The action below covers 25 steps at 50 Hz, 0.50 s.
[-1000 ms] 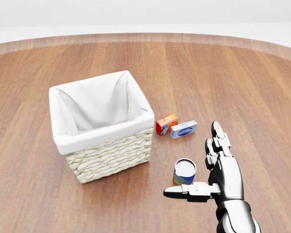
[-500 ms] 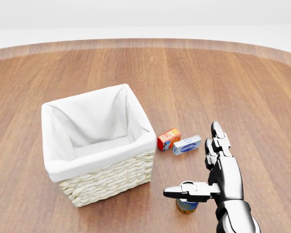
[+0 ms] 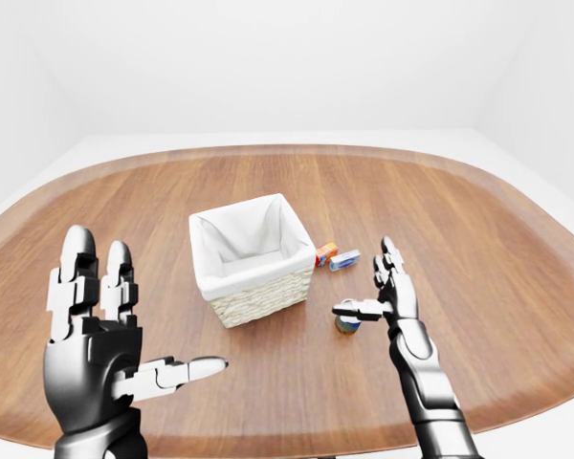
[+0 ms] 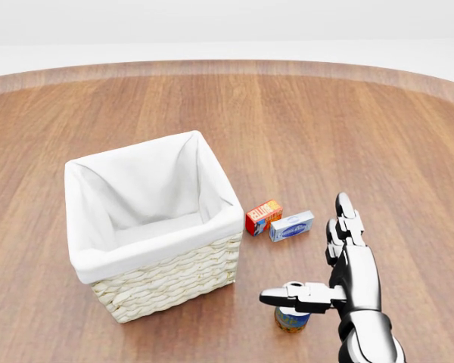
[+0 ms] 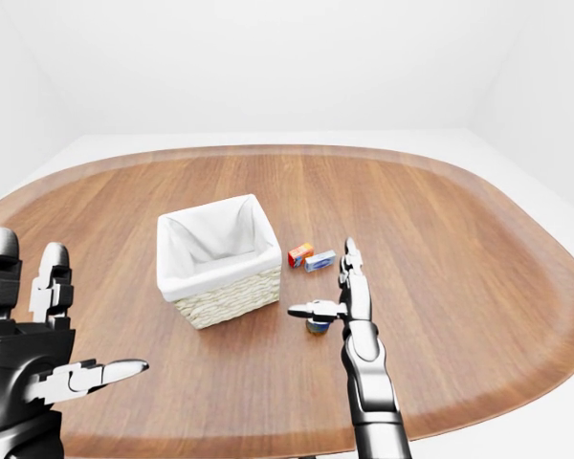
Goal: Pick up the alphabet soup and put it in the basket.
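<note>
Right hand (image 4: 340, 283) fingers spread, thumb over alphabet soup (image 4: 291, 319), no grasp. Soup right of basket (image 4: 156, 261), below-right corner. Left hand (image 3: 96, 339) splayed, empty.

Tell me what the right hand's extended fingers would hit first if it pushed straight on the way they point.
Probably nothing: the right hand points up the view past the blue box, over bare table. Depth is uncertain.

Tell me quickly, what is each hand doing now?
Left hand: open, holding nothing.
Right hand: open, thumb over the soup can, not gripping it.
</note>
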Tool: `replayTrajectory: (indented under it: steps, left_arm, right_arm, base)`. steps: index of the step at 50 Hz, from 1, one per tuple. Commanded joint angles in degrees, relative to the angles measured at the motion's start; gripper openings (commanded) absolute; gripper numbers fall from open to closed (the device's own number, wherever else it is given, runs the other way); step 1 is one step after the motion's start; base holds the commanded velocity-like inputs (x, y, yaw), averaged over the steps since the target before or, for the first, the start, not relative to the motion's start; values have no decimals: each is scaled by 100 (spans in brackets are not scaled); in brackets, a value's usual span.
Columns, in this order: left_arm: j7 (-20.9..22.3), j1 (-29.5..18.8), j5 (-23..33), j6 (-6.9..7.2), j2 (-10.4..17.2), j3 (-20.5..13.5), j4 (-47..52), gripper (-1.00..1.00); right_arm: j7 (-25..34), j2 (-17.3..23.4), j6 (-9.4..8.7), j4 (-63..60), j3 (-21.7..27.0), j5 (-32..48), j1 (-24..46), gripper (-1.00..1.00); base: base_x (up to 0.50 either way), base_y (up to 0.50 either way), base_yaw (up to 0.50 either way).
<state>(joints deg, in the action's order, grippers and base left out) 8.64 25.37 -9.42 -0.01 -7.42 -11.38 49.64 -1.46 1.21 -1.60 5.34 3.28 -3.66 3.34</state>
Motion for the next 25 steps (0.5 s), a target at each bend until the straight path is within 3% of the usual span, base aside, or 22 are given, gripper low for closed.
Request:
replayTrajectory:
  steps: [1, 8, 25]
  left_arm:
    - [-13, -77, -31, 91, 28, -34, -44, 100]
    - [-9, -94, -35, 123, 31, -43, -46, 100]
    - [-30, -161, -43, 201, 54, -58, -84, 100]
  right_arm:
    - [-42, 38, 352, 491, 35, 69, 45, 100]
    - [-19, 44, 600, 767, 23, 133, 29, 100]
    - [-7, 74, 660, 1170, 51, 176, 92, 100]
  base:
    - [0, 0, 0]
    - [0, 0, 0]
    - [0, 0, 0]
